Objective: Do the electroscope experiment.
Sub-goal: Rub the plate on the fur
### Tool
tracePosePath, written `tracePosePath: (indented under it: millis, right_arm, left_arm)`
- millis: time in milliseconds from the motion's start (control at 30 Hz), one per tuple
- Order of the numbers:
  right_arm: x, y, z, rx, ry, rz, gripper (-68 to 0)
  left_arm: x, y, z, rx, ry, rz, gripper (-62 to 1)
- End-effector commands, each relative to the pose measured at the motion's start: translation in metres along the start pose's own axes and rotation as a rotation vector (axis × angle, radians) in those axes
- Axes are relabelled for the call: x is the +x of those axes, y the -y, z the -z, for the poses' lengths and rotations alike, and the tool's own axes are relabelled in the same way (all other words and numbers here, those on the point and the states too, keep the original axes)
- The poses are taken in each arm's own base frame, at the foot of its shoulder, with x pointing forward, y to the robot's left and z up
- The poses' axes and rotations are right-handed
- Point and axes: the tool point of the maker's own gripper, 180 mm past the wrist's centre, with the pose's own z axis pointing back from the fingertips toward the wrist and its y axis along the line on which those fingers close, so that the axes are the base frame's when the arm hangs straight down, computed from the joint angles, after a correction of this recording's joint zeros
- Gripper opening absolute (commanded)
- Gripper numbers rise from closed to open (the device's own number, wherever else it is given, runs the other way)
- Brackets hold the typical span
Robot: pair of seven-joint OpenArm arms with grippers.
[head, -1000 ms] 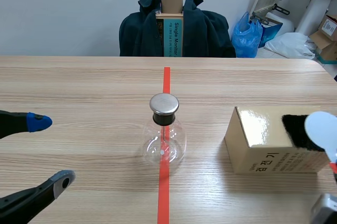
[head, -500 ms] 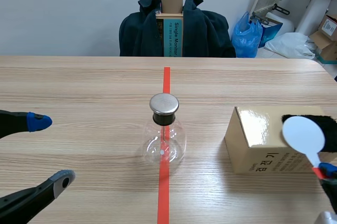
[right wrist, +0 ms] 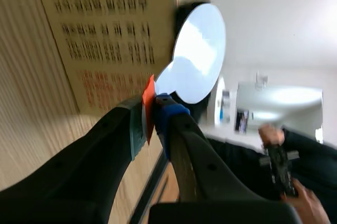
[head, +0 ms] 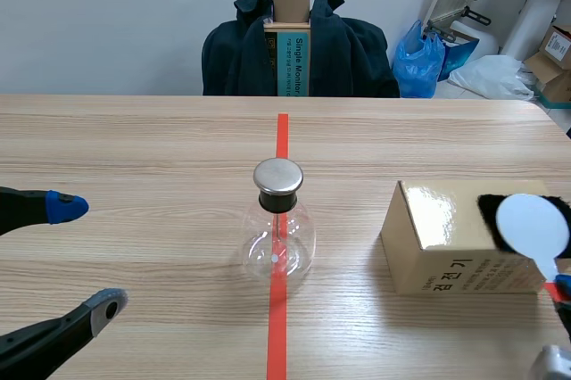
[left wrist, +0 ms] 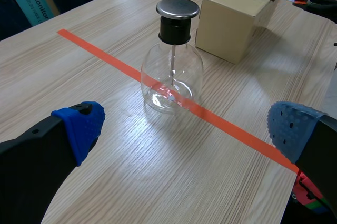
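A clear glass flask electroscope [head: 278,233] with a round metal cap [head: 278,176] stands on the orange tape line mid-table; in the left wrist view the electroscope [left wrist: 172,66] sits ahead of my open left gripper [left wrist: 184,129]. At the low right edge of the scene, my right gripper [head: 564,291] is shut on the red handle of a white paddle [head: 533,225]. The disc hovers over a black cloth [head: 513,210] on top of a tan cardboard box [head: 451,237]. From the right wrist camera the white paddle [right wrist: 197,56] rises from between the fingers in front of the box [right wrist: 100,40].
A chair draped with a dark jacket [head: 299,45] stands beyond the table's far edge. Bags and boxes [head: 473,59] lie on the floor at the back right. My left gripper [head: 85,255] rests low at the left, well apart from the flask.
The paddle swung left toward the box front half a second ago and has moved back right over the black cloth. The left arm and the flask stayed still.
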Motion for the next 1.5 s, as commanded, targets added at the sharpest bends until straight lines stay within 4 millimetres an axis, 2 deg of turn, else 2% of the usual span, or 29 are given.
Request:
tracePosePath:
  millis: [0,200,433,733,900,1200,1333,1367,1400,1467]
  right_arm:
    - [-0.008,0.002,-0.001,0.006,-0.022,-0.011,-66.7]
    - [-0.001,0.007,0.001,-0.008,0.014,-0.022,-66.7]
    - [-0.009,0.041,0.001,-0.086,-0.003,-0.076,-66.7]
    - [-0.007,0.101,-0.003,-0.214,0.002,-0.184,-66.7]
    - [-0.001,0.148,-0.007,-0.333,0.005,-0.232,-66.7]
    - [0.005,0.231,-0.029,-0.598,-0.03,-0.195,-66.7]
    - [0.003,0.263,-0.043,-0.704,-0.071,-0.161,-66.7]
    - [0.004,0.27,-0.046,-0.728,-0.078,-0.152,-66.7]
    - [0.004,0.277,-0.05,-0.755,-0.083,-0.139,-66.7]
    - [0.004,0.288,-0.056,-0.798,-0.09,-0.116,-66.7]
  left_arm:
    - [0.007,-0.003,0.001,0.009,0.03,0.005,1.4]
    - [0.007,-0.003,0.001,0.009,0.03,0.005,1.4]
    - [0.007,-0.003,0.001,0.009,0.03,0.005,1.4]
    - [0.007,-0.003,0.001,0.009,0.03,0.005,1.4]
    - [0.007,-0.003,0.001,0.009,0.03,0.005,1.4]
    - [0.003,-0.002,0.001,0.003,0.006,0.021,1.4]
    - [-0.005,-0.012,0.003,0.018,-0.034,0.033,1.4]
    - [-0.01,-0.015,0.004,0.018,-0.057,0.041,-3.6]
    - [-0.016,-0.02,0.006,0.019,-0.086,0.053,-16.1]
    - [-0.025,-0.028,0.011,0.026,-0.115,0.055,-45.0]
